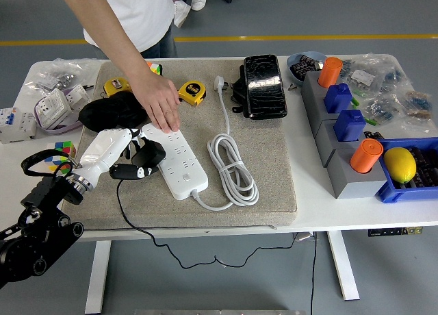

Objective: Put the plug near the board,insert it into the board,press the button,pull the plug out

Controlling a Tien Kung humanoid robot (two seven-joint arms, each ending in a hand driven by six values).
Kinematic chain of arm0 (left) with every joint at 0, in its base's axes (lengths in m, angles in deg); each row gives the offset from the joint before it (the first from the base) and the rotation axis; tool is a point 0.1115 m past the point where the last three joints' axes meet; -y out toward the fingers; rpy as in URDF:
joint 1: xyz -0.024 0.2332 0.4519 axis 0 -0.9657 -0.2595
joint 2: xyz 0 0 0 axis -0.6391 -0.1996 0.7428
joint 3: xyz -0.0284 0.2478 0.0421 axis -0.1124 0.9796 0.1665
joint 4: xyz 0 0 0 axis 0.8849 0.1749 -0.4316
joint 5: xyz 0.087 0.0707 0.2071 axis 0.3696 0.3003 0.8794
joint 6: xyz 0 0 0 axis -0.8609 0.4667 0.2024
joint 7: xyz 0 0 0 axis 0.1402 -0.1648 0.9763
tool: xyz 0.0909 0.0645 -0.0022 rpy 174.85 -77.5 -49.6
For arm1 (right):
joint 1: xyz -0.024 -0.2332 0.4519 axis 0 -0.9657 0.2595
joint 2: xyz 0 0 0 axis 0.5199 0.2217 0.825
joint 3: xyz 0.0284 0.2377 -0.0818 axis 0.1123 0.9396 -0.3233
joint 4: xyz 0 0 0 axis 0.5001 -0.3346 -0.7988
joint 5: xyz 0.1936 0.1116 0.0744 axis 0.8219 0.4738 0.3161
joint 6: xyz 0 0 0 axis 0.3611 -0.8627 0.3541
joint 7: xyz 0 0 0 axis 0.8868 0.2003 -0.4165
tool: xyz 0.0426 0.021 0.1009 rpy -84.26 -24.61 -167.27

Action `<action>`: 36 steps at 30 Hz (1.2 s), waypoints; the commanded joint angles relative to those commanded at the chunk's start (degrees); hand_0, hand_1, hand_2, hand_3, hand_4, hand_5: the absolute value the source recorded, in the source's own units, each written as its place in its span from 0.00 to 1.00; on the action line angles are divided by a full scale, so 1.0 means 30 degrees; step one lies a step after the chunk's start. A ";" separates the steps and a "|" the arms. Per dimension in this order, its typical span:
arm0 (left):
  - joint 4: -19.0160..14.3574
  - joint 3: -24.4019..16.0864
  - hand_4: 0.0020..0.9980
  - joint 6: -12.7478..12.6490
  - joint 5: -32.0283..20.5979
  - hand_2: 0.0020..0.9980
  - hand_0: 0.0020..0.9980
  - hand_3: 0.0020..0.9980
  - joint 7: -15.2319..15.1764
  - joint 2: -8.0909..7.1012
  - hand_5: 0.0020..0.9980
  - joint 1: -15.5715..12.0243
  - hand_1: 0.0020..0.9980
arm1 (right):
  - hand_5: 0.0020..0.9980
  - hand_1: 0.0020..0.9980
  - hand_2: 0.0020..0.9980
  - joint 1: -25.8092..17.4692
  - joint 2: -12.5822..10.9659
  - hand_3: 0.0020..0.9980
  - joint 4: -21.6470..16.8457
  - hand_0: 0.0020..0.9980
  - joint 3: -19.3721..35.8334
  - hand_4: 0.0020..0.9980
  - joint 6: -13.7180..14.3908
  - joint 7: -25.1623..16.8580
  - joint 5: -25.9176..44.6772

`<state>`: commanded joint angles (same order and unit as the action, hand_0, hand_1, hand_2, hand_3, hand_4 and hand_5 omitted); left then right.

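The white power board (177,157) lies on the grey mat (267,157), its white cable coiled to the right (233,168). My left hand (126,157), white with black fingers on a black arm, is shut on the black plug (148,155), held just off the board's left edge; the plug's black cord (123,202) trails down over the table edge. A person's hand (161,104) rests flat on the board's far end. My right arm is out of view.
Behind the board lie a black pouch (109,111), two yellow tape measures (190,92), a colour cube (155,68) and a black case (263,85). Grey holders with orange and blue parts (345,130) and a blue bin with a lemon (400,164) stand right.
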<state>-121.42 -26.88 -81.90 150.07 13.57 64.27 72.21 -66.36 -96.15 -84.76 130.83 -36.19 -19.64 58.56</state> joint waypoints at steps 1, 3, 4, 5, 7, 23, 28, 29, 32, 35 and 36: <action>-0.0047 0.0018 0.76 -0.0006 -0.0018 0.33 0.23 0.53 -0.0025 -0.0017 0.04 -0.0016 0.28 | 0.42 0.64 0.59 -0.0002 0.0000 0.52 -0.0012 0.55 0.0022 0.88 0.0002 -0.0002 -0.0017; -0.0104 0.0061 0.76 -0.0028 -0.0046 0.33 0.23 0.53 -0.0032 -0.0031 0.05 -0.0024 0.28 | 0.42 0.64 0.59 -0.0006 -0.0001 0.52 -0.0019 0.55 0.0037 0.88 0.0007 -0.0002 -0.0039; -0.0074 0.0063 0.76 -0.0040 0.0020 0.33 0.23 0.53 0.0026 -0.0012 0.05 0.0002 0.28 | 0.42 0.64 0.59 0.0013 -0.0005 0.52 -0.0012 0.55 0.0023 0.88 0.0003 0.0002 -0.0033; -0.0055 0.0057 0.76 -0.0040 0.0061 0.33 0.23 0.53 0.0054 0.0000 0.05 0.0012 0.28 | 0.42 0.64 0.59 0.0022 -0.0007 0.52 -0.0009 0.55 0.0015 0.88 0.0001 0.0005 -0.0029; -0.0001 0.0069 0.76 -0.0023 0.0052 0.33 0.23 0.53 0.0046 0.0010 0.05 0.0029 0.28 | 0.42 0.64 0.59 0.0037 0.0013 0.52 -0.0020 0.55 0.0074 0.88 0.0009 -0.0010 -0.0051; 0.0043 0.0083 0.86 0.0432 0.0323 0.49 0.25 0.54 0.0642 0.0042 0.10 0.0031 0.42 | 0.42 0.64 0.59 0.0020 0.0010 0.52 -0.0045 0.55 0.0127 0.88 0.0017 -0.0015 -0.0097; 0.0050 -0.0024 1.00 0.0639 0.0108 0.54 0.35 0.56 0.0604 0.0051 0.27 0.0046 0.54 | 0.42 0.64 0.59 0.0030 0.0027 0.52 -0.0029 0.55 0.0135 0.88 0.0011 -0.0014 -0.0078; 0.0066 -0.0052 1.00 0.0682 0.0069 0.54 0.35 0.56 0.0604 0.0053 0.27 0.0047 0.54 | 0.42 0.64 0.59 0.0035 0.0027 0.52 -0.0028 0.55 0.0141 0.88 0.0011 -0.0011 -0.0085; 0.0046 -0.0085 1.00 0.0782 0.0007 0.54 0.35 0.56 0.0587 0.0030 0.27 0.0037 0.54 | 0.42 0.64 0.59 0.0040 0.0017 0.52 -0.0048 0.55 0.0196 0.88 0.0015 -0.0017 -0.0114; -0.0003 -0.0133 1.00 0.0863 -0.0012 0.57 0.40 0.60 0.0618 0.0028 0.37 -0.0002 0.59 | 0.42 0.64 0.59 0.0039 0.0018 0.52 -0.0043 0.55 0.0194 0.88 0.0010 -0.0019 -0.0113; -0.0025 -0.0151 1.00 0.0889 0.0000 0.57 0.40 0.60 0.0625 0.0031 0.37 -0.0014 0.59 | 0.42 0.64 0.59 0.0037 0.0021 0.52 -0.0043 0.55 0.0191 0.88 0.0008 -0.0019 -0.0117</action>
<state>-121.50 -27.34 -79.23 150.07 15.45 64.36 72.17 -66.25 -96.09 -84.89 131.40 -36.17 -19.69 58.21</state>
